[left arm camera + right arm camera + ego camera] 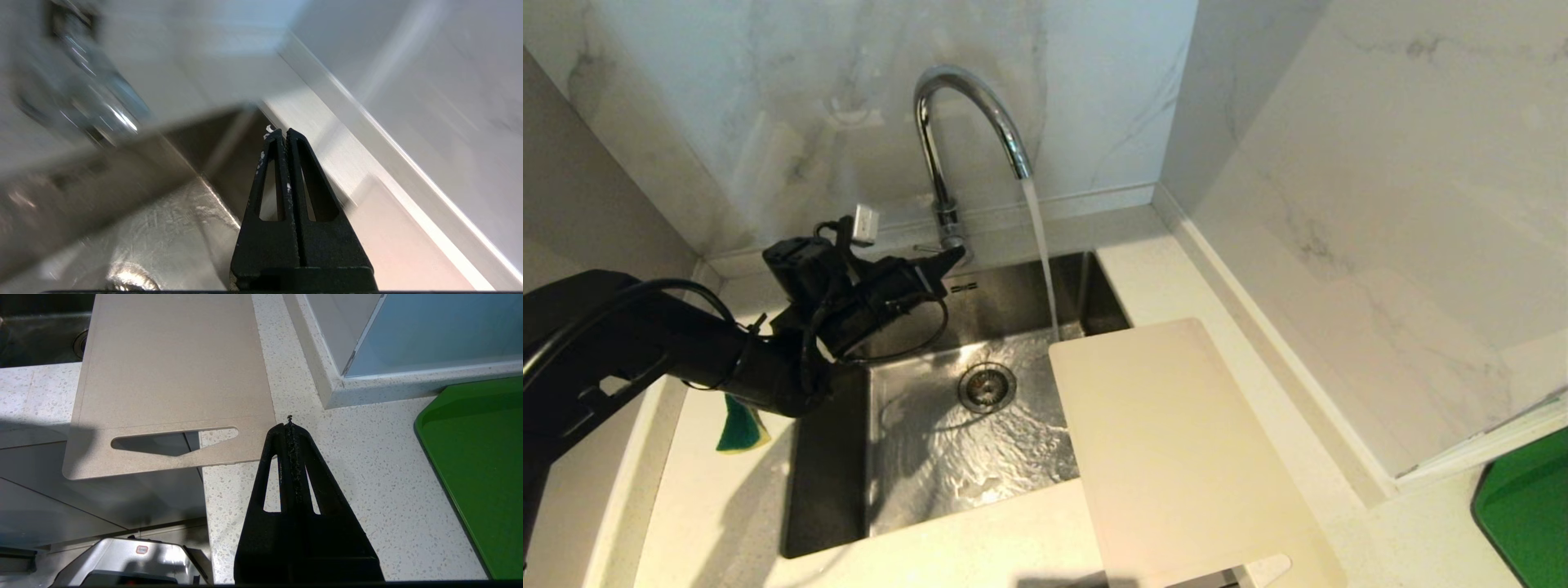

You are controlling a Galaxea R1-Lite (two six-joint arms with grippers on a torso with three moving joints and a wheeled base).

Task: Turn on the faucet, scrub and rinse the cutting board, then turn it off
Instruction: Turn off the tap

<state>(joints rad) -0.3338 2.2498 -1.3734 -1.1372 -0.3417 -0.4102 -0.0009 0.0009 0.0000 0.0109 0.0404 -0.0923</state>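
The chrome faucet [964,114] stands behind the sink, and water runs from its spout into the basin. My left gripper [954,256] is shut and empty, its tip right at the faucet's base beside the thin side lever [929,247]. In the left wrist view the shut left gripper [283,132] points over the sink's far corner, with the faucet [81,94] a blur. The cream-white cutting board [1176,441] lies flat on the counter right of the sink, its far corner over the basin. My right gripper [289,424] is shut and empty, hovering by the cutting board's [171,375] slot-handle end.
The steel sink [825,474] has water on its floor around the drain [987,385]. A green and yellow sponge [739,425] lies on the counter left of the sink, under my left arm. A green tray [1527,506] sits at the far right. Marble walls close the back and right.
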